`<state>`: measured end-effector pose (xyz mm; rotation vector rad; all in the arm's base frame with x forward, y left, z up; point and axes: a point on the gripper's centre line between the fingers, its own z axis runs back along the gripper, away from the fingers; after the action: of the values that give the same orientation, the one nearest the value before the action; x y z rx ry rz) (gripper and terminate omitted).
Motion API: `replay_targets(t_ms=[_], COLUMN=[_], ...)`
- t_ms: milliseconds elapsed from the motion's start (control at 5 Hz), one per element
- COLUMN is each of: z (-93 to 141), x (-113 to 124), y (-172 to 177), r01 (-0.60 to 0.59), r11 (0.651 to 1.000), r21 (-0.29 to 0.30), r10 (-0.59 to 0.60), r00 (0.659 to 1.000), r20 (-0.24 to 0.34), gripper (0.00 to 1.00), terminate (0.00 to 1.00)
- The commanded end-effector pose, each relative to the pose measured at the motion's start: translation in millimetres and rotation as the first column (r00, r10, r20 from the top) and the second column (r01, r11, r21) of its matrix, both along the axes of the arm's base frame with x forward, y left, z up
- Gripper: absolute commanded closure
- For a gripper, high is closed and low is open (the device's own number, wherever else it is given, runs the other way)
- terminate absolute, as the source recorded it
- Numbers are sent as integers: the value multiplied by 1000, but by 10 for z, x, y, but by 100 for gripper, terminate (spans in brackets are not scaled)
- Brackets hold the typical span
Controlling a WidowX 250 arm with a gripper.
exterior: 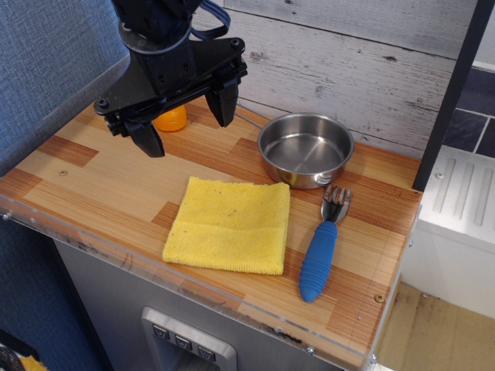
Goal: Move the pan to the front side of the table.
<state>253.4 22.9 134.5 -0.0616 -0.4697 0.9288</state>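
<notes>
The shiny steel pan (305,150) sits at the back right of the wooden table (100,174), near the whitewashed wall. It is empty and upright. My black gripper (186,124) hangs open above the back left of the table, its two fingers spread wide with nothing between them. It is to the left of the pan and apart from it. The pan's thin handle is hard to make out.
A folded yellow cloth (230,225) lies in the middle front, just in front of the pan. A fork with a blue handle (320,257) lies to its right. An orange object (170,119) sits behind the gripper. The clear front edge (193,290) borders the table.
</notes>
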Motion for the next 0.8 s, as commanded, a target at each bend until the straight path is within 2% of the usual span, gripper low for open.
replay_targets(t_ms=[0, 400, 600], z=[0, -127, -268], x=[0, 386, 579], y=[0, 23, 57], r01=[0, 9, 6], r11=[1000, 1000, 999], r21=[0, -8, -32], r10=[0, -8, -4], r00=[1000, 999, 997], r20=[0, 32, 76], gripper=[0, 0, 0], terminate=[0, 0, 0])
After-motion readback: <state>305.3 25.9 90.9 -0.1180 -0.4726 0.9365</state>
